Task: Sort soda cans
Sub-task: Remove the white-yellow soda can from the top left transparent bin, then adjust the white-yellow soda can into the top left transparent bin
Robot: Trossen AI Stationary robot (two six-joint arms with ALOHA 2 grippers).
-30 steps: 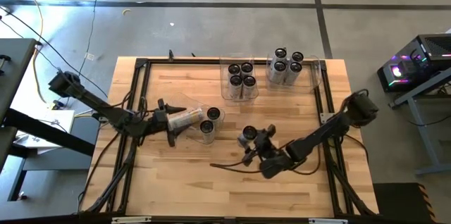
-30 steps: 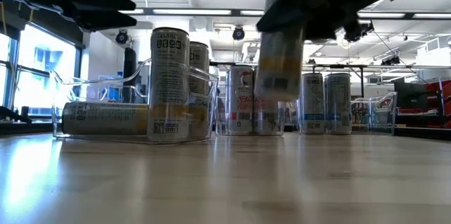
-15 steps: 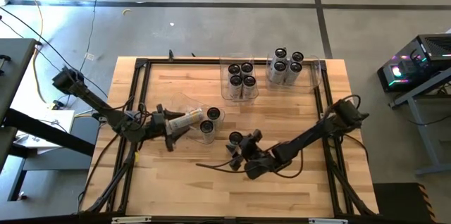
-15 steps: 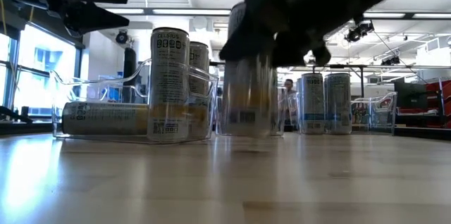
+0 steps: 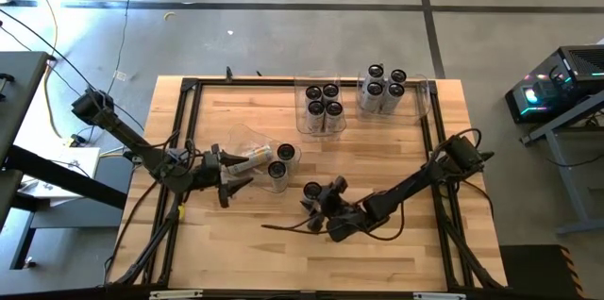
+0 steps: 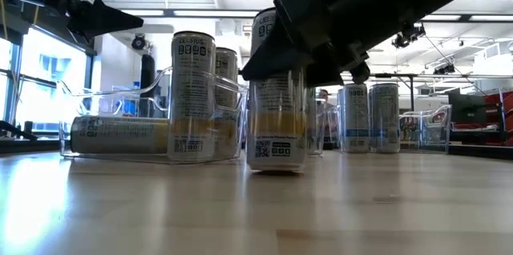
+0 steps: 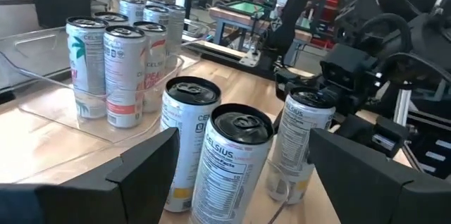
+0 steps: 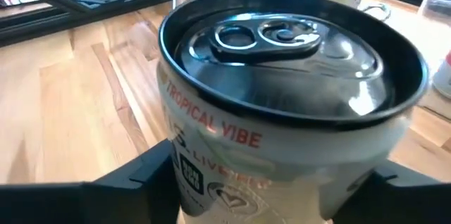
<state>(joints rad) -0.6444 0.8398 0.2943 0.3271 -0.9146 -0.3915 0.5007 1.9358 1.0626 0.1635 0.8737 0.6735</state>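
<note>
A pale wooden table (image 5: 245,253) edged by a black metal frame (image 5: 193,85) carries two dark robot arms and a scatter of silver-sided soda cans with dark round tops. At the table's 12 o'clock edge sit two clear plastic rectangular bins: the nearer-centre bin (image 5: 304,116) holds four upright cans (image 5: 325,104), and the bin toward 1 o'clock (image 5: 423,100) holds four more (image 5: 383,86). Toward 9 o'clock from centre, a third clear plastic bin (image 6: 80,95) holds one can lying on its side (image 5: 249,160) and two standing cans (image 5: 281,164) just beside it. The left gripper (image 5: 228,175) hovers at that bin's 9 o'clock side, its fingers (image 7: 141,168) spread wide with nothing between them. Just toward 6 o'clock from centre, the right gripper (image 5: 317,202) releases a single upright can marked "Tropical Vibe" (image 8: 282,111), fingers (image 8: 151,168) opening at its sides; in the low view this can's base appears to rest on the tabletop, apart from the bins.
</note>
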